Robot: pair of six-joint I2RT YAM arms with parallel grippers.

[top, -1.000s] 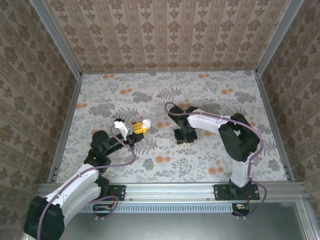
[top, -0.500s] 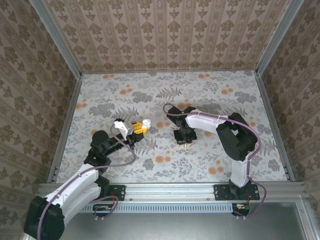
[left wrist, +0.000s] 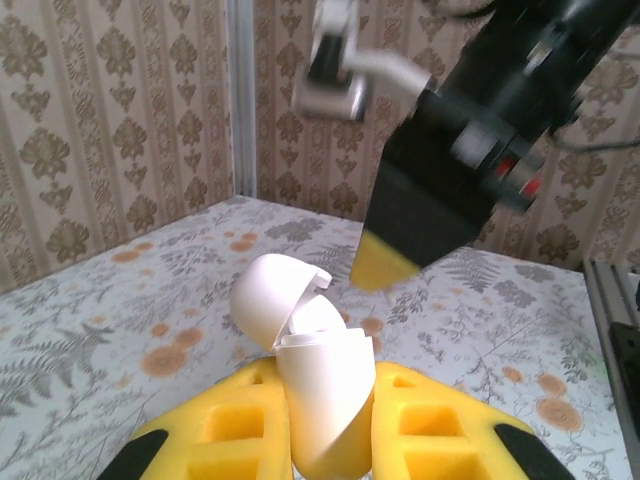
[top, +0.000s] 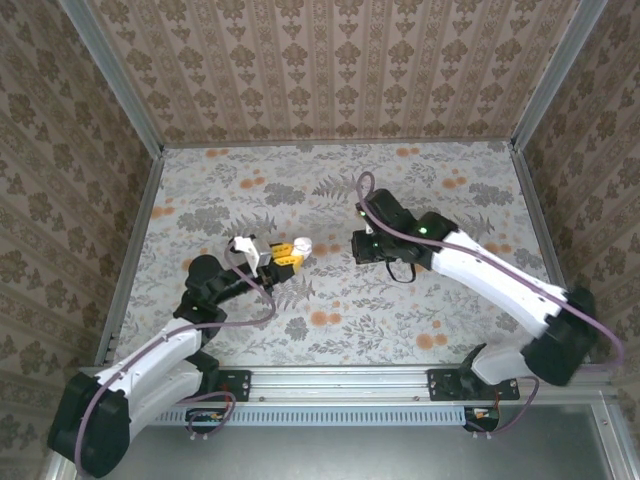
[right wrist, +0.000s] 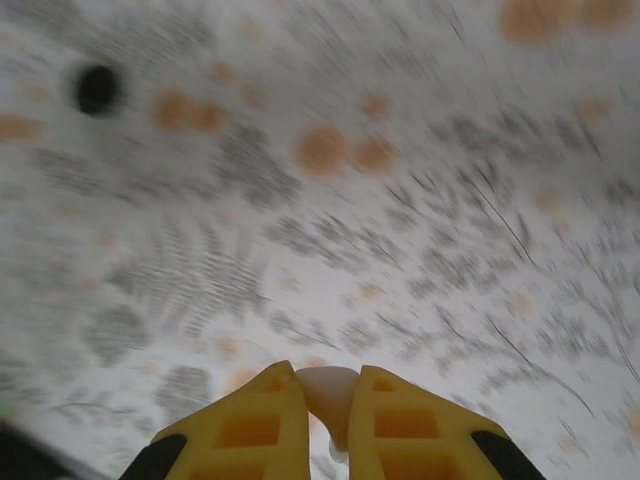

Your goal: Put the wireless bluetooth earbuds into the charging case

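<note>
The left tool and right tool are both clamped (pointing toward each other), arms reaching inward.

Motion smears the bench in the right wrist view; a dark round blob there is too blurred to name. The pale piece between the right fingers ends just above the bottom edge. Between the left fingers, the lower end of the charging case reaches the bottom edge of the left wrist view.

The table is covered edge to edge in a pale floral print of grey ferns and leaves with scattered orange blossoms, and metal rails frame its sides. In the blurred right wrist view, one small, black, roundish blob shows on this surface.
</note>
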